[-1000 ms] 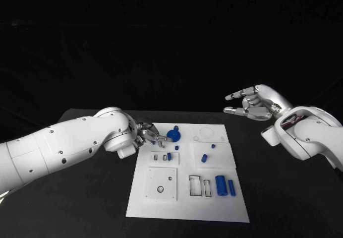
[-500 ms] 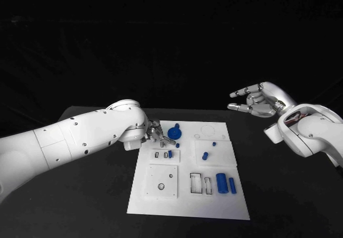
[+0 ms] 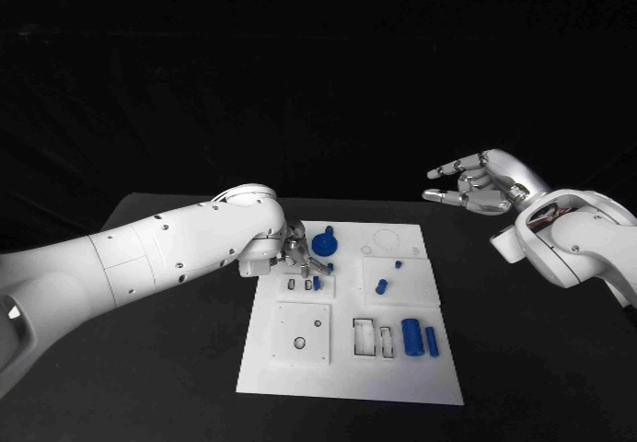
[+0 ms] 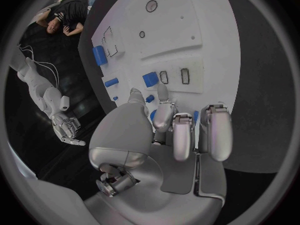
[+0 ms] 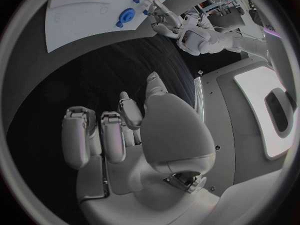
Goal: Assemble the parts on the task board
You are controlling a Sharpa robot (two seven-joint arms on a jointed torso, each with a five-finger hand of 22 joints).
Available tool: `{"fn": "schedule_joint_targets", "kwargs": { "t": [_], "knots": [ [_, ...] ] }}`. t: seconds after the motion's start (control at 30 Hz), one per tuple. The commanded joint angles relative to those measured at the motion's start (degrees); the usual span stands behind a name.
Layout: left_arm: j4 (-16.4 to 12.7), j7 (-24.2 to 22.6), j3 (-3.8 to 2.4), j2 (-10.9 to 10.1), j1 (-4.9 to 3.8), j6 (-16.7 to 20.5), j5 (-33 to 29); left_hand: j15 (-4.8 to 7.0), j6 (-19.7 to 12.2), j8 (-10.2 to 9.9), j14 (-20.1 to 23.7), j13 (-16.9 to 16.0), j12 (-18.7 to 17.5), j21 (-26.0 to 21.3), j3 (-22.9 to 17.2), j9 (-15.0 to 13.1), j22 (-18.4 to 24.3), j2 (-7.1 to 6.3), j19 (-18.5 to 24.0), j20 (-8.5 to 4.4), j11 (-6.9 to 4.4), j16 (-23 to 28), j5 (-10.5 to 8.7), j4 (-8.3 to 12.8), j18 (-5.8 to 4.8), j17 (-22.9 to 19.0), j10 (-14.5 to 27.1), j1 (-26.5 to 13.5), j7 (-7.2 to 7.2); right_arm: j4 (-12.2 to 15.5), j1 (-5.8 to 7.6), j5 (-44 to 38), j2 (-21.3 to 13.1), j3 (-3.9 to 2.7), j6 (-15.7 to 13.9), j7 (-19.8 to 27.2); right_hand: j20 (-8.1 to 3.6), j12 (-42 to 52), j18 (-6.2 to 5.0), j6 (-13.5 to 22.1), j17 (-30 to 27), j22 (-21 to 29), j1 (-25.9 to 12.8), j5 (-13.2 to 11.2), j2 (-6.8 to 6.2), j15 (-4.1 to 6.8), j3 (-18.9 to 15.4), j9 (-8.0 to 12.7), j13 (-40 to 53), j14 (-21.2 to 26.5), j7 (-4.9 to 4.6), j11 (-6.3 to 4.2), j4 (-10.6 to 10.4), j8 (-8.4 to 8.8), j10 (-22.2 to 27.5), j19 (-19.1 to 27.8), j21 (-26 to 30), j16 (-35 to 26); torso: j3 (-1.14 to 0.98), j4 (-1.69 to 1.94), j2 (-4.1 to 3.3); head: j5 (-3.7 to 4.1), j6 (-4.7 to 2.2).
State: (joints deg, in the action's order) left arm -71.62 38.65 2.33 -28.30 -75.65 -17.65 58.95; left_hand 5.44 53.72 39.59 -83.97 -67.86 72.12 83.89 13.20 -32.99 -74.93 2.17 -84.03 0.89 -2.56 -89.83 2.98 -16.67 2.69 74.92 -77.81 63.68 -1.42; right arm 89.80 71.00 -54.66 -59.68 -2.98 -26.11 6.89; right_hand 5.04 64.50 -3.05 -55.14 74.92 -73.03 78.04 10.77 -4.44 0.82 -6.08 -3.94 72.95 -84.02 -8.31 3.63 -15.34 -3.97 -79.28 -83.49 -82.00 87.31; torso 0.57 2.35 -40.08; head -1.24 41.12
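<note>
The table (image 3: 159,368) carries the board (image 3: 348,378), a long white plate whose long axis runs from the near edge of the table toward the far edge.

The left arm (image 3: 133,262) reaches in over the board's far left corner. The left hand (image 3: 295,255) sits low over the board there, beside the round gear (image 3: 325,245). Its fingers (image 4: 181,130) are curled in, with the tips close together over a small blue piece (image 3: 316,284) by the two small slots (image 4: 174,76). The hand holds nothing, but the views do not settle whether it touches the board.

The right hand (image 3: 475,187) hangs well above the table past the board's far right corner. Its fingers are loosely curved and apart, and it holds nothing.

Step in hand, as a judgement: the left hand is reaching for a small part at the slots near the far left corner, to pick it. The next move is to lower the hand and close its fingers on the part.

Loose parts, largest first:
- Big cylinder (image 3: 411,335), near the right edge toward the near end; long axis parallel to the board's long edge.
- Thin cylinder (image 3: 430,342), just beside it on the right; same direction.
- Short peg (image 3: 381,287), mid-board; slightly tilted from the long edge.
- Small stud (image 3: 399,265), toward the far right; too small to tell its direction.
</note>
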Motion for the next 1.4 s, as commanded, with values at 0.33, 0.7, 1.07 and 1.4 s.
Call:
{"fn": "schedule_joint_targets", "kwargs": {
  "t": [0.33, 0.7, 1.07, 1.4],
  "knots": [
    [0.8, 0.6, 0.16, 1.3, 0.04, -2.5, 0.5, 0.33, -0.9, 0.6, -6.0, -0.1, 0.2, 0.1, 0.2, -0.8, -4.0, 1.26, -2.6, -0.5, 0.21, -0.2, -0.17, 0.2, -0.47, 15.1, -0.2, 0.8, -0.15, -0.3, -0.01, -1.2, 0.6, 0.0, 1.1, -0.4, -0.32, -0.3, -0.43, -0.2, 9.6, 0.1, -0.4, 0.4, 0.1, 0.31, -0.4, 0.0, -0.1, -4.7, 0.01, -0.37, 0.0, -0.09, 0.2, 0.2, 0.3, -0.4, 0.02, 0.06, 0.06, -0.01, 0.51],
    [1.1, 0.7, 0.32, 1.6, 0.17, -2.9, 0.5, 0.27, -1.3, 0.9, -6.0, -0.3, 0.3, 0.2, 0.0, -1.5, -4.1, 1.74, -2.6, -0.43, 0.25, -0.2, -0.12, 0.3, -0.5, 15.1, -0.2, 1.9, -0.19, -0.5, -0.01, -1.2, 0.9, 0.0, 1.2, -0.4, -0.32, -0.3, -0.43, -0.2, 9.6, 0.2, -0.3, 0.7, 0.17, 0.31, -0.4, 0.0, -0.1, -4.7, 0.01, -0.38, 0.0, -0.08, 0.2, 0.2, 0.4, -0.4, -0.01, 0.02, 0.04, -0.13, 0.75],
    [1.2, 0.6, 0.36, 1.8, 0.26, -3.0, 0.5, 0.22, -1.6, 1.1, -6.0, -0.3, 0.4, 0.2, -0.6, -2.4, -4.3, 2.27, -2.7, -0.36, 0.29, -0.2, -0.07, 0.5, -0.51, 15.1, -0.2, 3.6, -0.22, -0.7, -0.01, -1.2, 1.2, 0.01, 0.9, -0.1, -0.34, -0.4, -0.44, -0.2, 9.6, 0.2, -0.1, 1.2, 0.3, 0.32, -0.4, 0.0, -0.2, -4.7, 0.02, -0.39, 0.3, -0.03, 0.3, 0.2, 0.4, -0.4, -0.05, 0.07, 0.03, -0.3, 0.97],
    [1.1, 0.5, 0.36, 2.0, 0.29, -4.2, 0.2, 0.2, -2.0, 1.3, -6.0, -0.3, 0.4, 0.3, -2.3, -3.4, -4.5, 2.24, -2.6, -0.32, 0.3, -0.2, -0.05, 1.0, -0.52, 15.1, -0.2, 6.5, -0.25, -0.9, -0.02, -1.2, 1.4, 0.02, 0.9, -0.2, -0.34, -0.4, -0.44, -0.2, 9.6, 0.2, 0.1, 1.4, 0.35, 0.33, -0.4, 0.0, -0.2, -4.7, 0.02, -0.4, 0.4, -0.02, 0.3, 0.2, 0.4, -0.4, -0.04, 0.02, 0.01, -0.44, 1.23]
  ]
}}
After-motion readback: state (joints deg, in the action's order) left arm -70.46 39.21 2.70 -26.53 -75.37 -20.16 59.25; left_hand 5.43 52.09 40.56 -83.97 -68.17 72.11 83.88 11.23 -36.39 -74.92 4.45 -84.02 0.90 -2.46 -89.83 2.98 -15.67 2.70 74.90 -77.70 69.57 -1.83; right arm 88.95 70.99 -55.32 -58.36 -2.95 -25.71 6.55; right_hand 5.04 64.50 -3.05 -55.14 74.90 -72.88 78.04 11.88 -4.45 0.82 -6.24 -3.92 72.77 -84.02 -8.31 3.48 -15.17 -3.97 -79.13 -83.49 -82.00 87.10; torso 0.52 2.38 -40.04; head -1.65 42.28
